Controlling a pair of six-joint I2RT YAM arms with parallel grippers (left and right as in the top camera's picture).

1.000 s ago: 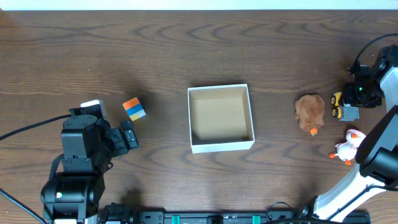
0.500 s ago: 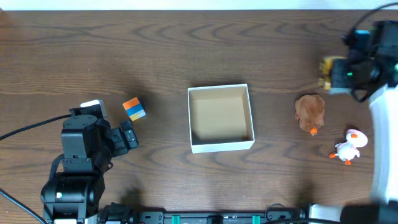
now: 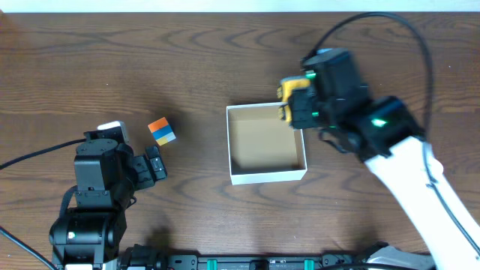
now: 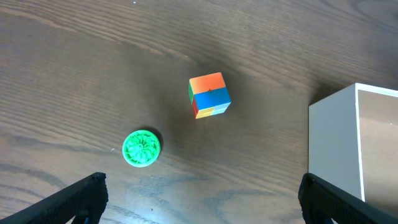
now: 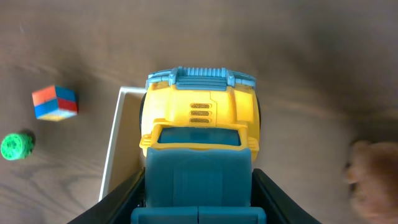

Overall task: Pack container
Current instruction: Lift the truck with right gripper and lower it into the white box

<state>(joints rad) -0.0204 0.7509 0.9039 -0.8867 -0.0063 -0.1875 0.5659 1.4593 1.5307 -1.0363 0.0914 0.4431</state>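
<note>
site: robot lab / test bench | basis: bare dark wood-grain tabletop; left arm and right arm mounted at its edge; black cable trailing behind left hand | props: yellow toy truck clamped in right hand; colour cube just ahead of left hand

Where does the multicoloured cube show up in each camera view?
Overhead: cube left of centre, well left of the container.
Left wrist: cube just above centre; container at the right edge.
Right wrist: cube at the left edge, left of the container rim and the yellow toy truck.
Shared landmark: the container's white wall.
</note>
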